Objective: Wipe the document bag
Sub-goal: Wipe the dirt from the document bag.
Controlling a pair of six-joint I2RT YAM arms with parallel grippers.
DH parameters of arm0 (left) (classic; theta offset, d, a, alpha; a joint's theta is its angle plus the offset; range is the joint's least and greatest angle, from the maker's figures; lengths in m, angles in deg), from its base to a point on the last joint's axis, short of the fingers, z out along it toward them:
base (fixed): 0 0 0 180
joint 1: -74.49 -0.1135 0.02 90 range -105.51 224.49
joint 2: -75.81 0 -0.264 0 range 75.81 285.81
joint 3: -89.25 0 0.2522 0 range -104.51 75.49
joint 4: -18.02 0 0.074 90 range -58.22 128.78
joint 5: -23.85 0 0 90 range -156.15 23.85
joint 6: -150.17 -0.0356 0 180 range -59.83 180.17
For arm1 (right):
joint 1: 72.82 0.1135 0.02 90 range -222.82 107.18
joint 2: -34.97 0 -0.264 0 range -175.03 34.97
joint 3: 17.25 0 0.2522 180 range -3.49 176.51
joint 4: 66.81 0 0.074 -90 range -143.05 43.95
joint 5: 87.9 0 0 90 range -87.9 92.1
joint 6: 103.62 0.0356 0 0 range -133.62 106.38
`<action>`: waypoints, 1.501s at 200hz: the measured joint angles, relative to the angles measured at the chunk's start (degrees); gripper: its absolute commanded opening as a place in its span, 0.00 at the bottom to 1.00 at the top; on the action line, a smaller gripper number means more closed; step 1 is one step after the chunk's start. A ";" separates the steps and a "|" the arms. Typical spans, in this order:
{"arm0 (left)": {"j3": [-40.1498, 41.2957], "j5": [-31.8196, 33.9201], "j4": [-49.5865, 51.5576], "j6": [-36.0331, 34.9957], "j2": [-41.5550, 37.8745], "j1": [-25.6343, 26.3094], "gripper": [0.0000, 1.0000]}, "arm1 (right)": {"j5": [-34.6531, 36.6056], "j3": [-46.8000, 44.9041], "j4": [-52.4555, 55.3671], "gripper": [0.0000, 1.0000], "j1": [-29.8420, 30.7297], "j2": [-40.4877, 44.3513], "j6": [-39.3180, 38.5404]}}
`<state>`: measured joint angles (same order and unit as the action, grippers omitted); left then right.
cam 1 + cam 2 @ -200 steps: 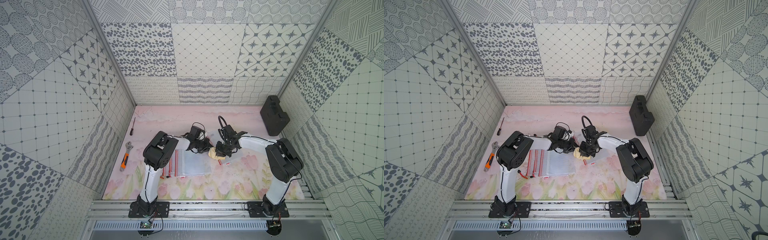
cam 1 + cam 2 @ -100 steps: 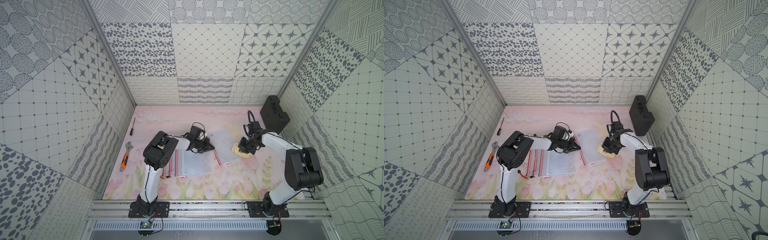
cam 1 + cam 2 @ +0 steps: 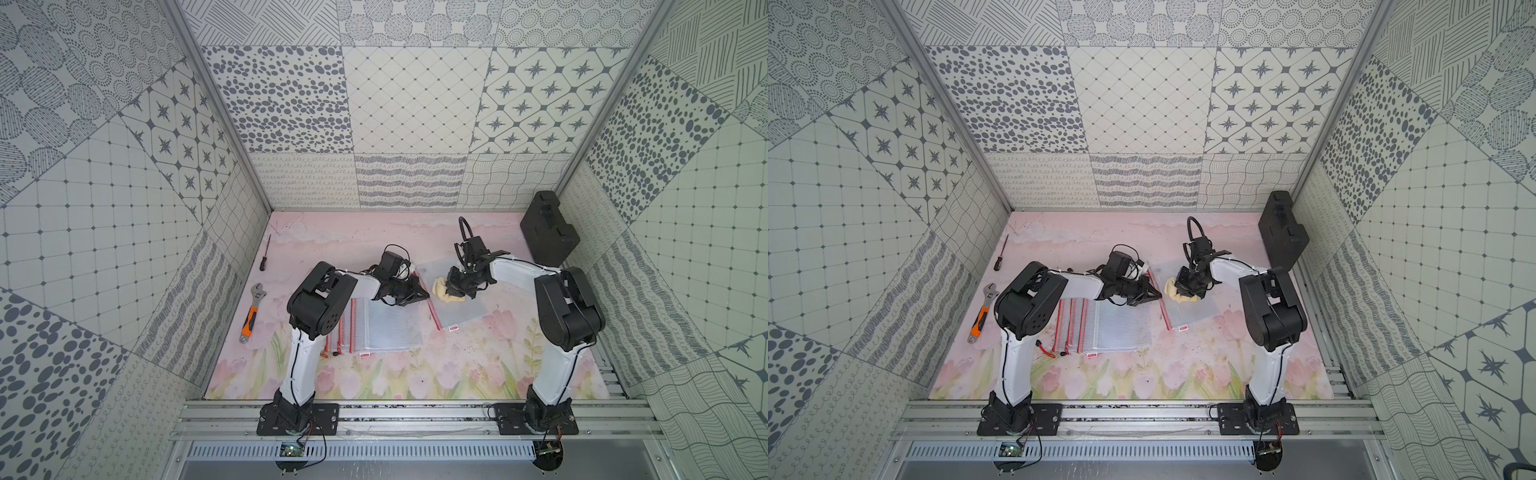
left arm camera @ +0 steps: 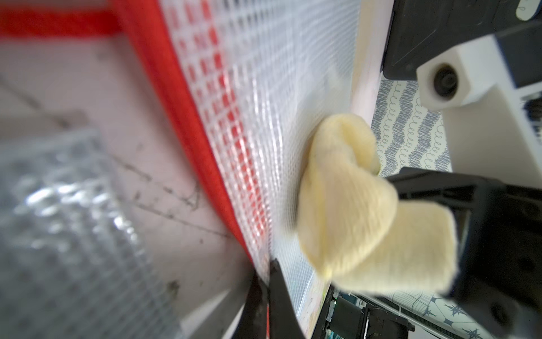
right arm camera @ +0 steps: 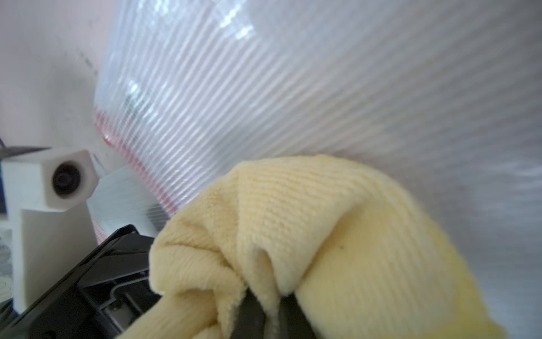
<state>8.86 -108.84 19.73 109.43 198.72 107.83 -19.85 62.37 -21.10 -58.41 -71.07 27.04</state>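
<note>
We were mid-wipe: right jaws, shut on the yellow cloth [image 3: 444, 289], pressed it onto the document bag [image 3: 465, 313] just right of centre; left jaws pinched its red edge [image 3: 433, 313]; much surface was likely left to wipe

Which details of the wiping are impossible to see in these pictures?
Remaining dirt on the document bag: too small in both top views, blurred in wrist views.
Print on its red tag: too small.
Tips of the right claw: buried in the yellow cloth.
Number of stacked bags: left arm overlaps them.
</note>
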 measured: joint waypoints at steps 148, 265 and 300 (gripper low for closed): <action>-0.76 -1.09 -0.02 0.00 0.79 -0.22 0.00 | 1.03 17.16 2.49 0.00 7.65 -12.24 -0.61; -1.14 -1.33 0.04 -0.02 1.14 -0.22 0.00 | 3.98 22.95 7.69 0.00 8.07 -11.78 -3.82; -1.14 -1.31 0.04 0.09 1.07 -0.22 0.00 | 2.47 31.43 8.61 0.00 11.08 -19.52 -3.37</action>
<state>7.72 -110.15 19.77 109.51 199.79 107.61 -17.39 93.80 -12.49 -47.33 -90.59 23.67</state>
